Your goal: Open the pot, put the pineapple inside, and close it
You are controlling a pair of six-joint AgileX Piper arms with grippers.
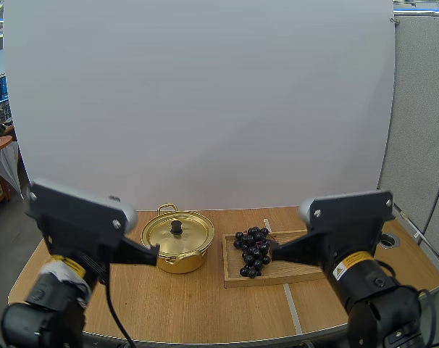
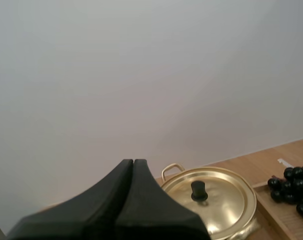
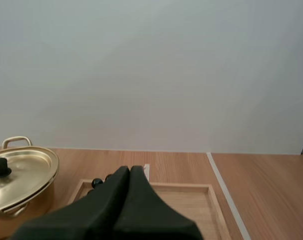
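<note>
A gold pot (image 1: 178,241) stands on the table left of centre, its lid (image 1: 177,233) on, with a black knob (image 1: 177,228). To its right, a bunch of dark grapes (image 1: 253,251) lies on a wooden tray (image 1: 292,268). My left gripper (image 1: 156,251) is shut, its tip close to the pot's left side. My right gripper (image 1: 272,251) is shut too, its tip at the grapes' right edge. From the left wrist view the shut fingers (image 2: 133,165) sit before the pot (image 2: 211,202) and grapes (image 2: 294,187). In the right wrist view the gripper (image 3: 130,171) hovers over the tray (image 3: 191,200), the pot (image 3: 19,172) beside it.
A white tape line (image 1: 292,308) runs along the table right of the tray. A round hole (image 1: 387,239) sits near the table's right end. A white backdrop (image 1: 198,101) stands right behind the table's rear edge.
</note>
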